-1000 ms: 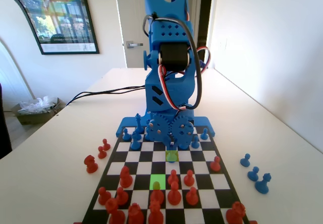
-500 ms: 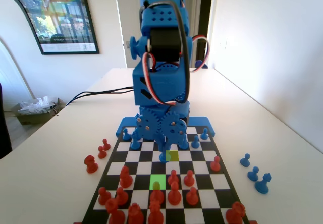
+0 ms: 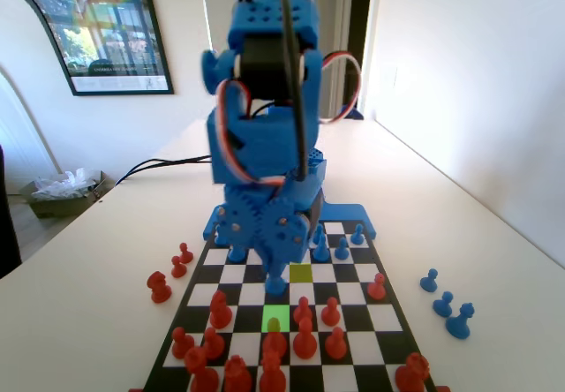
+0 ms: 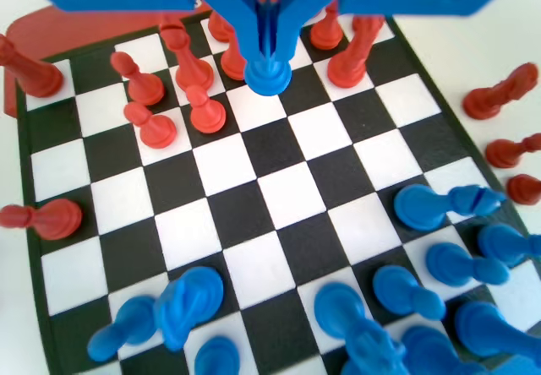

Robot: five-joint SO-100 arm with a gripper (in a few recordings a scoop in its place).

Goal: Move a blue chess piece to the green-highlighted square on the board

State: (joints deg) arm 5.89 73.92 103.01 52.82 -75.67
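Pincer (image 3: 275, 277) is seen clamped on the blue chess piece (image 3: 276, 284), jaws pressed together on its upper part; in the wrist view the pincer (image 4: 268, 58) hangs from the top edge with the blue chess piece (image 4: 268, 76) gripped at its tip, the round base seen from above; piece is held over the board (image 3: 381, 320), whether lifted clear or touching cannot be told; in the fixed view the piece is placed just beyond the green-highlighted square (image 3: 276, 317), on the row behind it, and just left of the duller olive square (image 3: 301, 274); the green-highlighted square is flanked by red pawns (image 3: 304, 339) on the near side and right, a small piece tinted green by the highlight is seen on it; red pieces are clustered at the near end of the board in the fixed view, blue back-row pieces (image 3: 340, 249) stand at the far end by the arm's base; in the wrist view red pawns (image 4: 205, 113) are seen just left of and around the held piece, with a band of bare squares between them and the blue pieces (image 4: 406, 290) at the bottom edge; three captured blue pieces (image 3: 446, 305) are set on the desk (image 3: 494, 260) right of the board in the fixed view, a few red pieces (image 3: 172, 268) on the desk left of it; blue arm (image 3: 265, 127) is leaned over the board's far half.
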